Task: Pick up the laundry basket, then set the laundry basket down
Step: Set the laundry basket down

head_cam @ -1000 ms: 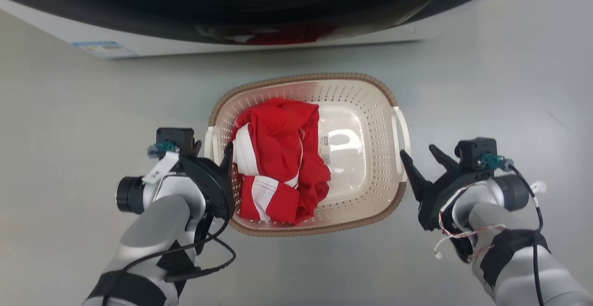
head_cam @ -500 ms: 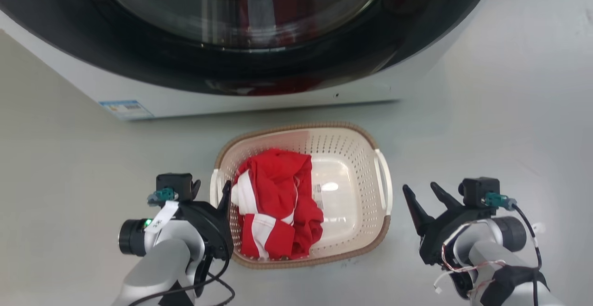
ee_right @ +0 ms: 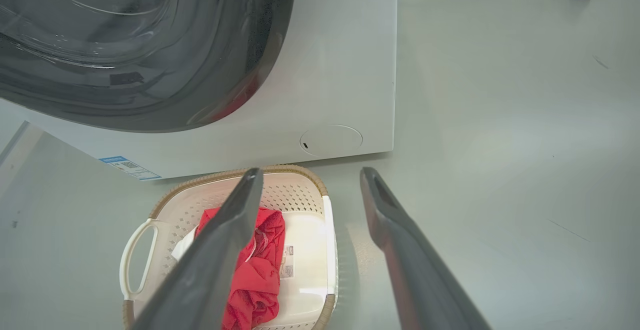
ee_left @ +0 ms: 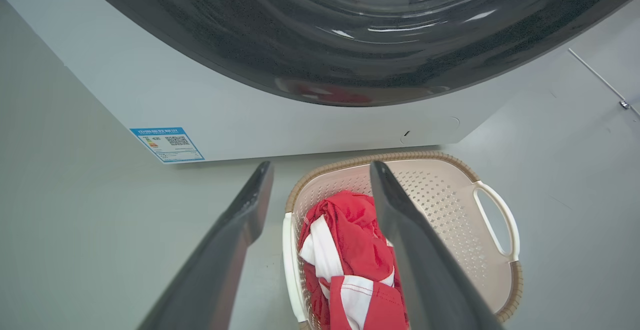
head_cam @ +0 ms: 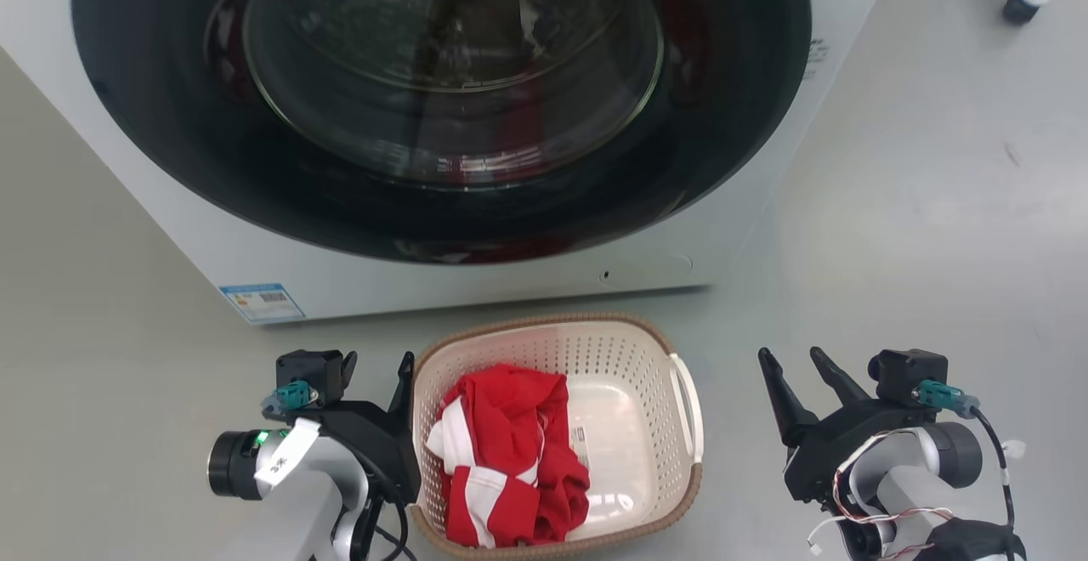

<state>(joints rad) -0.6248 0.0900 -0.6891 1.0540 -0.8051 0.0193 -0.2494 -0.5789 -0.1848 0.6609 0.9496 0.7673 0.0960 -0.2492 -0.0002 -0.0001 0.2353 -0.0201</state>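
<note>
Nearest to me, my left gripper sits with its fingers spread and nothing between them. Its inner finger is just beside the left rim of the laundry basket, and I cannot tell whether it touches. In the left wrist view the two fingers frame the basket's left handle. My right gripper is also spread wide and empty, over bare floor, set apart from the right handle.

The laundry basket stands upright on the floor between the two grippers. A crumpled red and white garment fills its left half, and a small label shows on the bare bottom to the right.

Just beyond the basket rises the white washing machine, with its dark round door above and a blue sticker at its lower left corner. At the far right, a caster rests on the floor.
</note>
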